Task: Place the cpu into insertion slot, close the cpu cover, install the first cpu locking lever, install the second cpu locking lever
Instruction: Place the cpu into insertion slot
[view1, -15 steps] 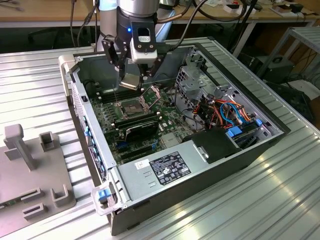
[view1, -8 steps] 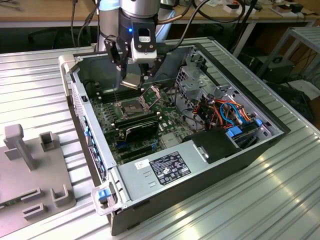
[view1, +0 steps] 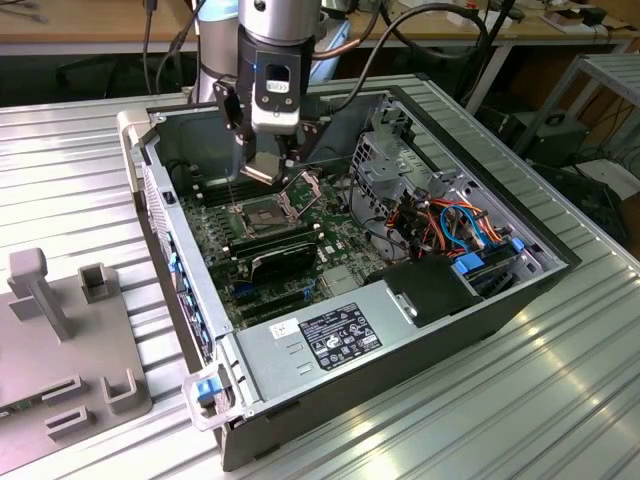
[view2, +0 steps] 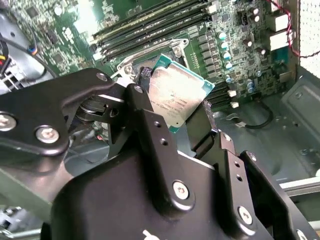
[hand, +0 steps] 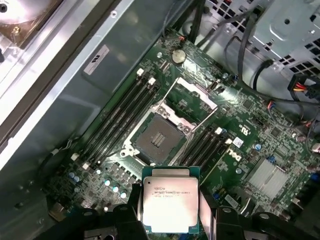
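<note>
Above the socket (view1: 262, 213), within the open computer case (view1: 480, 300), the gripper (view1: 262, 170) is seen with its jaws about half open on the chip (view1: 256, 173). The chip is clamped by two opposite edges between the black fingers (hand: 206, 207), and its silvery top is shown in both wrist views. It is held level and apart from the socket, and no contact between the two can be made out. In the first wrist view the socket is seen uncovered, with its dark square centre exposed inside a thin metal rim. The cover (hand: 192, 95) is swung up from one edge of the socket, and the green board (hand: 250, 125) can be seen through its large cut-out middle. Long black memory slots (hand: 120, 120) are set along two opposite sides of the socket, and the green board is spread all around it. In the exterior view the arm is lowered into the case directly over the socket.
</note>
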